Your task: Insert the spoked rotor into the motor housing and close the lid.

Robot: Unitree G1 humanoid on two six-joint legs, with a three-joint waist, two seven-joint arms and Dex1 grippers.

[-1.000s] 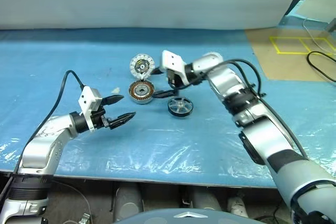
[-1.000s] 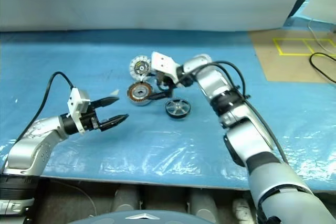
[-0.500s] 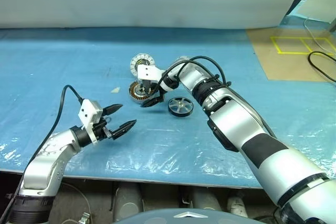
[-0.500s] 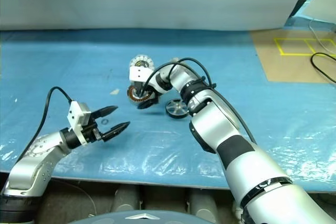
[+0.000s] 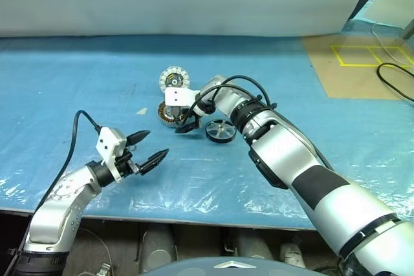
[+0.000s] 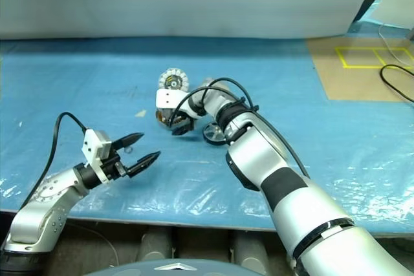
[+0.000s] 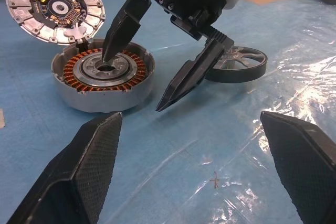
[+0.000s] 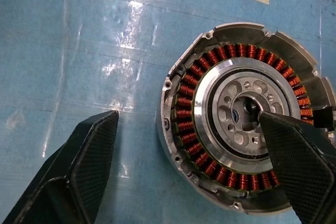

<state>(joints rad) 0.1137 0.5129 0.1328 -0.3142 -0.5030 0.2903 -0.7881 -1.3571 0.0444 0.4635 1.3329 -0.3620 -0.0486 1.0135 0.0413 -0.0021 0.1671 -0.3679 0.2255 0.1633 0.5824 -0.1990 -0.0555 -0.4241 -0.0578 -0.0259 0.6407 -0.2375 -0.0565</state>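
The motor housing [image 7: 102, 74] lies on the blue table with its copper windings up. Its lid [image 5: 174, 80] stands open behind it, the white-segmented inner face towards me. To the right of the housing the spoked rotor [image 5: 221, 130] lies flat. My right gripper [image 7: 134, 84] is open and points down across the housing's wall. One of its fingers [image 7: 118, 30] hangs over the silver centre, while the other reaches the table between housing and rotor. Open and holding nothing, my left gripper [image 5: 154, 145] hovers well to the front left of the housing.
A small scrap of tape [image 5: 141, 111] lies left of the housing. The blue plastic sheet [image 5: 77, 82] covers the table up to its front edge. At the back right are a brown board with yellow tape marks [image 5: 362, 56] and a black cable [image 5: 396, 77].
My right gripper has swung left and down from above the gap between housing and rotor onto the housing. The left gripper has drawn back a little towards me.
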